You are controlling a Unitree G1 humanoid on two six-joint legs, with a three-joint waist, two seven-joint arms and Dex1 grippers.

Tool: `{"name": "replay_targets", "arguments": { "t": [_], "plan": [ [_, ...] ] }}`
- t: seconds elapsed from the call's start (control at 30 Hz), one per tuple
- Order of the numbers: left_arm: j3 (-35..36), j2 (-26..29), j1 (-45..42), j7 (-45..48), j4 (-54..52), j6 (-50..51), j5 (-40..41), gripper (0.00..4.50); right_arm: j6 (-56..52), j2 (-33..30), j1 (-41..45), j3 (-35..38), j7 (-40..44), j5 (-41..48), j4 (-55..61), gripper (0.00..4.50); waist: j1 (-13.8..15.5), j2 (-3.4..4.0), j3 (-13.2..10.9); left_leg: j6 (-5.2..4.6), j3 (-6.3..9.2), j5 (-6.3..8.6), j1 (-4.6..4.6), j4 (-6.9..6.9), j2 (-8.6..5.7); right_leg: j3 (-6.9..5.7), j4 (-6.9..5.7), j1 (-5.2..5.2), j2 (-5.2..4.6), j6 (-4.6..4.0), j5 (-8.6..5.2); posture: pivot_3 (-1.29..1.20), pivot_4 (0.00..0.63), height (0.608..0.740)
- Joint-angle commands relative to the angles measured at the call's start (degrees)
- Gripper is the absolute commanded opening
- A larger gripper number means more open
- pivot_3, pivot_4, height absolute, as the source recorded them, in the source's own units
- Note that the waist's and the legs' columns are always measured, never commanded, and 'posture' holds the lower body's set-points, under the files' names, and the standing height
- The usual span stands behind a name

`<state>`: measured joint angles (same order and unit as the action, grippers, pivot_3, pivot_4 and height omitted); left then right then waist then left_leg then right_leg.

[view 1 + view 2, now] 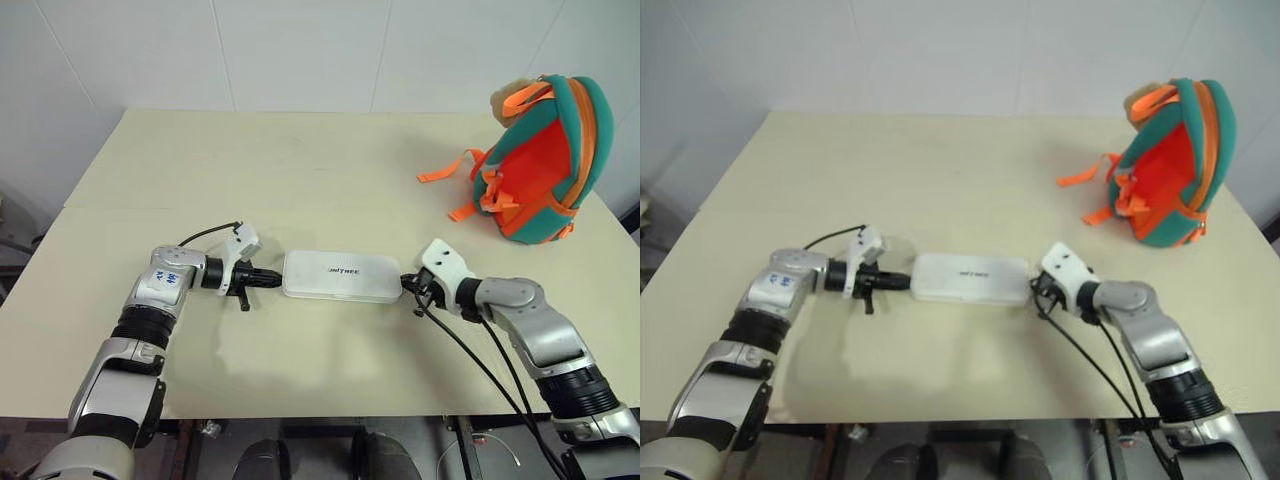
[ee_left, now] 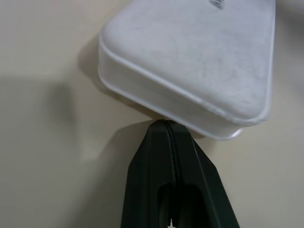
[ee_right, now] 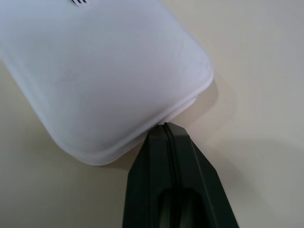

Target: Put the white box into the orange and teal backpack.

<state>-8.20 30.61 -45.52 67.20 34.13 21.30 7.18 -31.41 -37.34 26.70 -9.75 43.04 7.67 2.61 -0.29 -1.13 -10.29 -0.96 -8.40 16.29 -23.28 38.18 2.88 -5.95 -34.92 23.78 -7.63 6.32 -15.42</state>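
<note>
The white box (image 1: 340, 276) lies flat on the beige table (image 1: 300, 170), near its front middle, dark lettering on the lid. My left gripper (image 1: 277, 279) is shut, its tips against the box's left end (image 2: 166, 76). My right gripper (image 1: 405, 284) is shut too, its tips against the box's right end (image 3: 104, 80). Neither gripper holds anything between its fingers. The orange and teal backpack (image 1: 545, 160) stands upright at the table's far right, orange straps trailing to its left, a beige plush toy (image 1: 512, 97) at its top.
A seam (image 1: 200, 208) crosses the table between two joined tabletops. Black cables (image 1: 480, 370) hang from my right arm over the table's front edge. A white wall rises behind the table.
</note>
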Motion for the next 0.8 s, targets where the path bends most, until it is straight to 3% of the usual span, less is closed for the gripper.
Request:
{"name": "replay_targets", "arguments": {
  "t": [0.03,0.33,0.53,0.8],
  "plan": [
    [-0.88,-0.34,-0.58,1.06,-2.78,-0.03,-0.08,0.00,0.81,0.93,1.73,-0.86,1.40,-0.22,1.30,0.12,0.00,0.00,0.00,0.00,0.00,0.00,0.00,0.00,0.00,0.00,0.01,0.00,0.00,0.00,0.00,0.00,0.150,0.740],
    [-3.12,1.16,1.39,3.59,-7.47,1.23,-0.74,0.00,-1.09,0.60,1.12,-0.78,3.36,0.34,5.35,0.12,0.04,0.00,0.00,-0.01,0.00,0.01,-0.02,-0.01,-0.01,0.00,0.03,0.01,-0.01,0.00,0.00,0.00,0.150,0.740],
    [-3.34,3.02,1.41,1.95,-5.02,-0.44,-2.86,0.00,-0.43,0.02,0.37,-0.15,3.22,-0.19,4.85,0.12,-0.04,0.00,0.00,-0.01,0.00,0.00,0.00,0.00,0.00,0.00,-0.01,0.01,-0.01,0.00,0.00,0.00,0.150,0.740],
    [-4.52,8.31,2.37,2.75,-4.94,-1.59,-5.18,0.00,0.16,-0.30,-0.45,0.35,3.08,-0.22,5.01,0.12,-0.69,0.00,0.00,0.00,0.01,0.00,0.05,0.00,0.03,0.00,-0.09,0.01,-0.01,-0.02,-0.01,0.00,0.150,0.740]
  ]
}}
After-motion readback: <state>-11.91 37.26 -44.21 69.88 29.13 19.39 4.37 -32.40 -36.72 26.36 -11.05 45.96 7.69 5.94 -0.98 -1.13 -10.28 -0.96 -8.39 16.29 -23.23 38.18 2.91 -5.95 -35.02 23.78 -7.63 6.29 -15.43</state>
